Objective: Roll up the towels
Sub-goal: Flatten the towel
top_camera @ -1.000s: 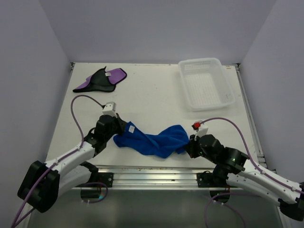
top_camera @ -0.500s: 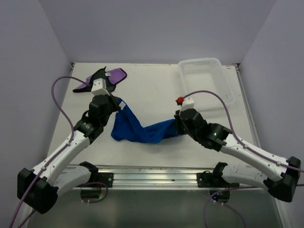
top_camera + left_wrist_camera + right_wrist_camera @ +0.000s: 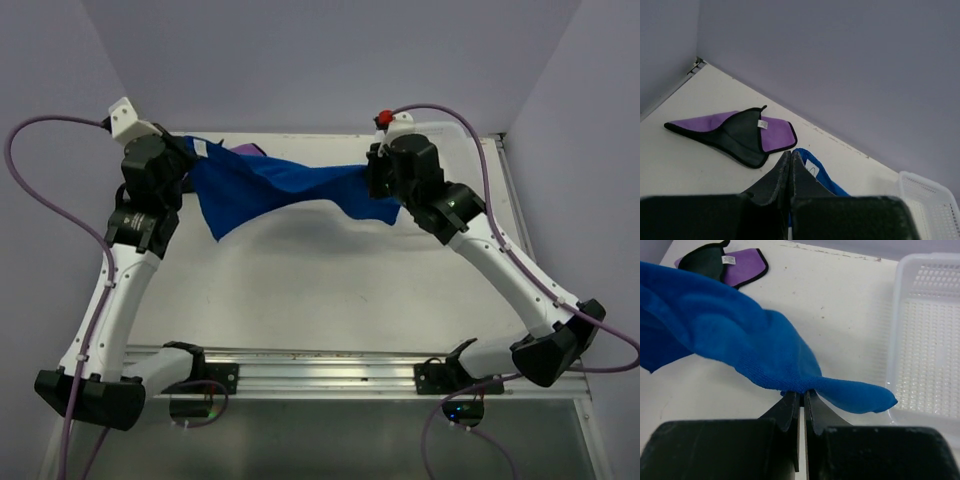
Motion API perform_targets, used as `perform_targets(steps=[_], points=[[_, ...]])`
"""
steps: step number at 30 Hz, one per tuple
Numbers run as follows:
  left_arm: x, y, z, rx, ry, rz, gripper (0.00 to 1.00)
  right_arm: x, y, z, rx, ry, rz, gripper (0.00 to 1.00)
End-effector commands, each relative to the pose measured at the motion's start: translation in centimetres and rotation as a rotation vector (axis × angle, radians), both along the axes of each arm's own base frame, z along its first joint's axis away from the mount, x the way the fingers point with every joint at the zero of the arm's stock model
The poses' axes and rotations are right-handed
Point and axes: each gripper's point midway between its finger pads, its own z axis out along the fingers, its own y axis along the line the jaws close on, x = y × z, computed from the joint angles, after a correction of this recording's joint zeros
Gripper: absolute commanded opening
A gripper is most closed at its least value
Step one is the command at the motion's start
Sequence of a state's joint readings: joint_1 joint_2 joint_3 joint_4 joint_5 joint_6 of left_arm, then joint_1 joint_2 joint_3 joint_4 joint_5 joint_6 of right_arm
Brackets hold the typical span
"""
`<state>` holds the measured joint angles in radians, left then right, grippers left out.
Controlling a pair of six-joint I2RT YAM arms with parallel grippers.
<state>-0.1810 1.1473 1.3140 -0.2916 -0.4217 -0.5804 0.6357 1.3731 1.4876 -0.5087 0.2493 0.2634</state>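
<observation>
You have the blue towel (image 3: 285, 185) lifted off the table (image 3: 300, 290) and stretched between both arms. Your left gripper (image 3: 193, 158) is clamped on one edge. Your right gripper (image 3: 801, 392) pinches the opposite edge (a loose corner flops past its fingers toward the white basket (image 3: 932, 340)). The purple towel (image 3: 740, 140) lies near the back left corner, its black side partly folded over.

Fuzzy blue cloth towel (image 3: 730, 335), white plastic mesh basket (image 3: 930, 350), smooth matt white table (image 3: 330, 270)
</observation>
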Motion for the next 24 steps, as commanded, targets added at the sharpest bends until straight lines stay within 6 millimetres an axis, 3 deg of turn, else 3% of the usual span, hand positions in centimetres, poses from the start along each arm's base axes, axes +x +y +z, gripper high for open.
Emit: perform_targets(steps=[1, 3, 4, 6, 7, 9, 10, 13, 16, 18, 22, 24], points=[[-3.5, 1.5, -1.4, 0.023, 0.033, 0.041, 0.0, -1.6, 0.0, 0.5, -0.032, -0.01, 0.089, 0.0], [-4.7, 1.7, -3.4, -0.005, 0.054, 0.047, 0.0, -3.4, 0.1, -1.9, -0.04, 0.043, 0.147, 0.04], [-6.0, 1.8, -5.7, -0.014, 0.082, 0.047, 0.0, -3.9, 0.0, -3.1, -0.04, 0.072, 0.153, 0.07], [-7.3, 1.4, -8.5, -0.065, 0.112, 0.032, 0.0, -6.0, -0.3, -7.5, -0.028, 0.164, 0.168, 0.09], [-8.5, 1.3, -10.8, -0.089, 0.132, 0.028, 0.0, -7.2, -0.4, -10.9, -0.027, 0.225, 0.188, 0.09], [-10.0, 1.2, -12.1, -0.115, 0.123, 0.011, 0.0, -8.7, -0.4, -13.0, 0.016, 0.262, 0.195, 0.09], [-10.5, 1.2, -14.2, -0.116, 0.159, 0.013, 0.0, -10.0, -0.1, -15.3, 0.025, 0.31, 0.231, 0.09], [-11.9, 1.5, -16.3, -0.113, 0.18, 0.017, 0.0, -11.2, 0.0, -17.8, 0.013, 0.371, 0.262, 0.1], [-12.5, 1.7, -18.2, -0.098, 0.219, 0.027, 0.0, -11.1, 0.6, -19.1, -0.014, 0.415, 0.282, 0.19], [-12.5, 1.6, -19.0, -0.1, 0.238, 0.025, 0.0, -10.4, 1.2, -18.6, -0.015, 0.411, 0.292, 0.25], [-12.6, 1.6, -20.4, -0.104, 0.251, 0.028, 0.0, -8.9, 2.4, -18.3, -0.043, 0.434, 0.305, 0.58], [-12.7, 1.8, -20.6, -0.101, 0.25, 0.038, 0.0, -8.8, 2.1, -17.9, -0.054, 0.428, 0.289, 0.64]])
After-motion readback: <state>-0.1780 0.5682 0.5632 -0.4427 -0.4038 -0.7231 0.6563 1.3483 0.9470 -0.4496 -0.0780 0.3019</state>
